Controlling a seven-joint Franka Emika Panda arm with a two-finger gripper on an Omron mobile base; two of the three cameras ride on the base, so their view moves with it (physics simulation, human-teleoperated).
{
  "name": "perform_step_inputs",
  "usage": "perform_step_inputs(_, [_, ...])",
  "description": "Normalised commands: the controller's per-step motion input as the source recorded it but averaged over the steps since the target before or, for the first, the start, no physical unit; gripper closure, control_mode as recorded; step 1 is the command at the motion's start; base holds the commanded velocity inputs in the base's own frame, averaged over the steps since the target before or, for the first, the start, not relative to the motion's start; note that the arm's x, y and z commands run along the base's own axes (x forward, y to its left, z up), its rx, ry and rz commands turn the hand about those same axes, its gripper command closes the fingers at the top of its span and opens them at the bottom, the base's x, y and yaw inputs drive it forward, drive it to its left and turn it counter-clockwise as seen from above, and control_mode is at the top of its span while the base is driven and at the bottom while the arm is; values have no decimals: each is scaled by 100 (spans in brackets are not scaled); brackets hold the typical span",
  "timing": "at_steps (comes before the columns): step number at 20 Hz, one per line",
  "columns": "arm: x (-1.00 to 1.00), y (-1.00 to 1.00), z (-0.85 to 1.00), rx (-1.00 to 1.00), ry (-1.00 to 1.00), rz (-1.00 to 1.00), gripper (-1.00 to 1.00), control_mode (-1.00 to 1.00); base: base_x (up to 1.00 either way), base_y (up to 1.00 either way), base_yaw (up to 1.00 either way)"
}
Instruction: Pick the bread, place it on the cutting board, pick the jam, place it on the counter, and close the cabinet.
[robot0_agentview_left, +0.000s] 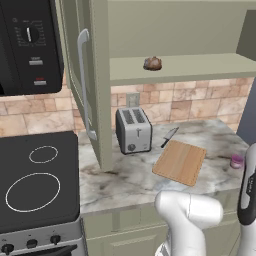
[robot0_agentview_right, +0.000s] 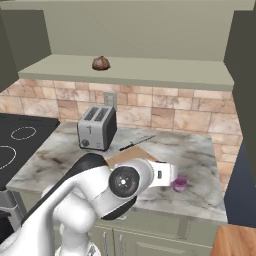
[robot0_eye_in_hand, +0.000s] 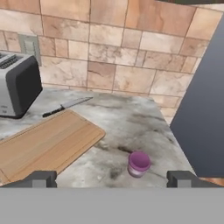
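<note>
The bread (robot0_agentview_left: 153, 63) (robot0_agentview_right: 101, 63), a small brown roll, lies on the lower shelf of the open sage-green cabinet (robot0_agentview_left: 175, 68) (robot0_agentview_right: 130, 70). The wooden cutting board (robot0_agentview_left: 180, 161) (robot0_eye_in_hand: 43, 144) lies bare on the marbled counter (robot0_agentview_left: 125, 180) (robot0_eye_in_hand: 131, 118). To the board's right, near the counter's front edge, the purple jam (robot0_agentview_left: 236, 160) (robot0_agentview_right: 180, 184) (robot0_eye_in_hand: 139, 163) stands upright. My gripper (robot0_eye_in_hand: 111, 179) is open, high above the counter, toward its front. The jam stands well below and ahead of it, apart from both fingertips (robot0_eye_in_hand: 41, 178) and slightly nearer the right one.
A silver toaster (robot0_agentview_left: 133, 130) (robot0_agentview_right: 96, 128) (robot0_eye_in_hand: 15, 85) stands left of the board, with a knife (robot0_agentview_left: 170, 136) (robot0_eye_in_hand: 65, 106) behind the board. The cabinet door (robot0_agentview_left: 82, 85) hangs open over the counter's left end. The stove (robot0_agentview_left: 35, 180) and microwave (robot0_agentview_left: 27, 45) are further left. A dark panel (robot0_eye_in_hand: 205, 109) bounds the right.
</note>
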Motion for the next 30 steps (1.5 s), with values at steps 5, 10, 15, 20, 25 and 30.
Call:
perform_step_inputs(5, [-17,21,31,0,0,4,-100,-100,0,0,0])
perform_step_inputs(10, [-17,27,32,0,-3,6,-100,-100,0,0,0])
perform_step_inputs(15, [-22,29,32,0,-2,4,-100,-100,0,0,0])
perform_step_inputs(20, [-25,33,26,0,0,0,-100,-100,0,0,0])
perform_step_inputs(25, [-33,30,40,0,0,0,-100,-100,0,0,0])
perform_step_inputs(30, [-26,27,46,3,0,0,-100,-100,0,0,0])
